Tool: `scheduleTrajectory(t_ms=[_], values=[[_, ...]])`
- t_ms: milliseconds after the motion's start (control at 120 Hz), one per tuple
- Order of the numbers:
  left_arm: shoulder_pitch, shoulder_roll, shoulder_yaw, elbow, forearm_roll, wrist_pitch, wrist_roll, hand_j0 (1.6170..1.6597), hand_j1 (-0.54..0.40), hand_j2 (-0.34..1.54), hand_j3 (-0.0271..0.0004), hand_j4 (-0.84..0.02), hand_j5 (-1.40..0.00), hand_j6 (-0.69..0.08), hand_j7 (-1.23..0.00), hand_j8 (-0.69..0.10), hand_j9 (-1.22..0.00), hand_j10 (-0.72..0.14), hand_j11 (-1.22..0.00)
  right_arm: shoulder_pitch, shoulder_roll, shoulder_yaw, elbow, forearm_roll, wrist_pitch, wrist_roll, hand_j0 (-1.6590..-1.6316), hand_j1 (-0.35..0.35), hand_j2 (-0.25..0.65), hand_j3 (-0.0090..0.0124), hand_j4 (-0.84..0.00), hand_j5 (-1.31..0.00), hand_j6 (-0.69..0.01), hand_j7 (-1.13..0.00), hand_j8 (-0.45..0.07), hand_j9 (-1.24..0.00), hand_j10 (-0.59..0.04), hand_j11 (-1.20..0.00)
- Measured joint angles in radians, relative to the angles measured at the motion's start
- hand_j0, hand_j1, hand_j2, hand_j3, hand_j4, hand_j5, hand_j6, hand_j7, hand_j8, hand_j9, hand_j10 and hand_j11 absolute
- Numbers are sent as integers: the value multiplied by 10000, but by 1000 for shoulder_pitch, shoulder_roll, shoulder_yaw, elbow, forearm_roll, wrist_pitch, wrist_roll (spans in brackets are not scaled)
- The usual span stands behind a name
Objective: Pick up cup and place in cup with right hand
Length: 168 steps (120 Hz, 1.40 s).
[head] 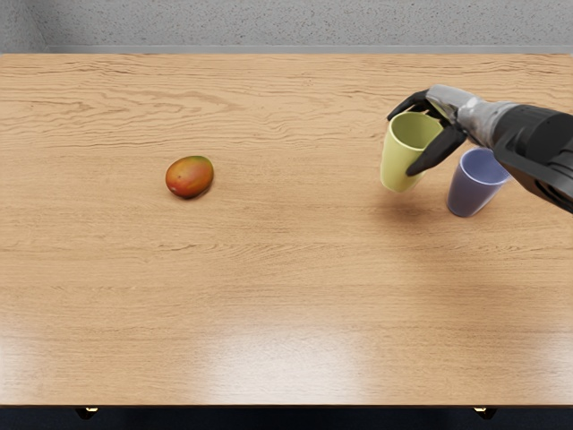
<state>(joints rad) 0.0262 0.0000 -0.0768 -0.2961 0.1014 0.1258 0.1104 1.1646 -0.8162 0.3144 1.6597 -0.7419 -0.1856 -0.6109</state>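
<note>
- Cup, yellow (397,161): upper right of worktop (286,269), tilted slightly; shadow below suggests it is just clear of the wood.
- Right hand (458,109) clamped on yellow cup, fingers wrapping its upper wall.
- Handling (est.): light, stiff, smooth-walled; may slip or twist if held loosely. Best hold: opposing sides below rim, base left free for nesting.
- Likely receiver: blue cup (470,190), just beside, mouth partly covered by right forearm (537,143). Needs lift above its rim; low sideways travel could tip it.
- Mango (190,176) well apart, leaving room leftward; worktop's near edge distant.
</note>
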Motion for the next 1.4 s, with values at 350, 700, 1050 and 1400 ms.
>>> scheduleTrajectory(t_ms=[350,700,1050,1400], values=[[0,0,0,0,0,0,0,16581,3490,-1,0,-1,0,0,0,0,0,0,0,3,-130,32,15,2,-9,0,-16542,160,-914,2,-4514,-6287,-3504,-6106,-3128,-6296,-4079,-6261],[1,0,0,0,0,0,0,16581,3489,0,-1,0,-1,0,-1,0,-1,0,-1,3,-201,35,17,1,-2,0,-16522,-53,-1098,-3,-4755,-6270,-3743,-6218,-3324,-6307,-4295,-6314],[0,0,0,0,0,0,0,16581,3488,1,-1,0,-2,0,-2,0,-2,0,-2,-20,-228,28,16,4,-2,1,-16542,751,-186,0,-4393,-6369,-3049,-6237,-2735,-6467,-3625,-6643],[0,0,0,0,0,0,0,16581,3489,1,-2,0,-2,0,-2,0,-2,0,-2,-38,-229,32,7,-1,-35,0,-16561,-832,-103,0,-2540,-3714,-1812,-3630,-1695,-3748,-2169,-3847]])
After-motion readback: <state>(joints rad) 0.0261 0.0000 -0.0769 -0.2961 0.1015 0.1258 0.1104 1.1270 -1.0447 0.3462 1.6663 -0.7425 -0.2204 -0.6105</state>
